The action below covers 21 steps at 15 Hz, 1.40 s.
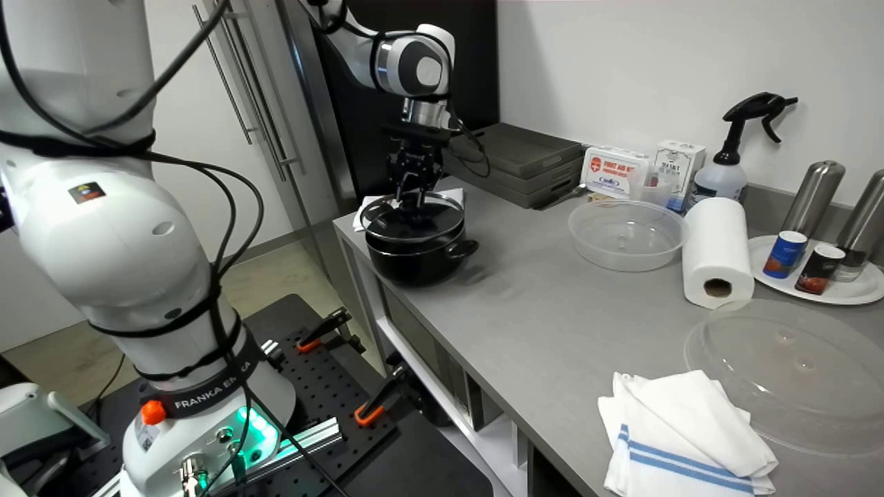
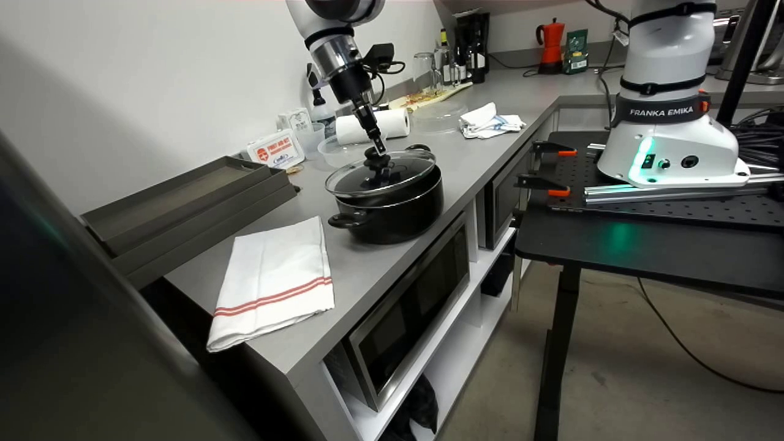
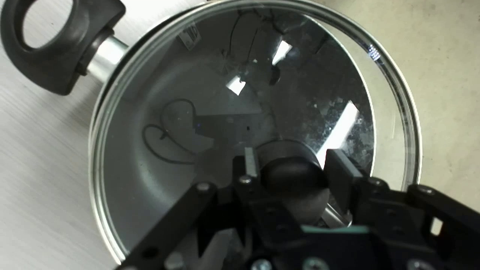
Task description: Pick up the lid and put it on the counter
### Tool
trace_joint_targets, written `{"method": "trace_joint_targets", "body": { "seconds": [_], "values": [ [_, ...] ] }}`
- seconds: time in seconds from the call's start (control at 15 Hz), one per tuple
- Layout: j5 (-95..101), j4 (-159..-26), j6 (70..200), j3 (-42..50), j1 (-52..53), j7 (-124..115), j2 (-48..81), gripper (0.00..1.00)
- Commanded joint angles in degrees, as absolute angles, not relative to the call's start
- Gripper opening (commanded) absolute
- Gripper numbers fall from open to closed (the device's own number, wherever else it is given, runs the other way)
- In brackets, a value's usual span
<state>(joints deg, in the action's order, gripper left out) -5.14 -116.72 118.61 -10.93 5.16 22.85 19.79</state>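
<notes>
The gripper [image 3: 295, 161] clamps the knob [image 3: 294, 174] between 2 fingers [image 3: 339, 172], with the lid [image 3: 161, 112] just below, over the pot [image 1: 414, 268] on the counter [image 1: 552, 331]. Floor [image 3: 442, 93] shows through the lid only in the wrist view; an exterior view alone shows a moka pot [image 2: 550, 49], far beyond the jaws. Nearer them, a box [image 1: 613, 172] reads "FIRST AID KIT"; the robot base [image 2: 670, 138], "FRANKA EMIKA".

the wrist view's lower edge crops the pincer [image 3: 294, 165], which hides part of the lid [image 3: 221, 120].
</notes>
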Motion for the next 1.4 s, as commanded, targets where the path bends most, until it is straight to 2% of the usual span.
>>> {"method": "trace_joint_targets", "body": {
  "seconds": [0.0, 1.33],
  "values": [
    [-6.66, -116.27, 117.96, -11.24, 4.27, 24.58, 17.25, 0.22],
    [-11.6, -103.05, 115.74, -3.86, -6.25, 22.99, 22.49, 0.22]
  ]
}}
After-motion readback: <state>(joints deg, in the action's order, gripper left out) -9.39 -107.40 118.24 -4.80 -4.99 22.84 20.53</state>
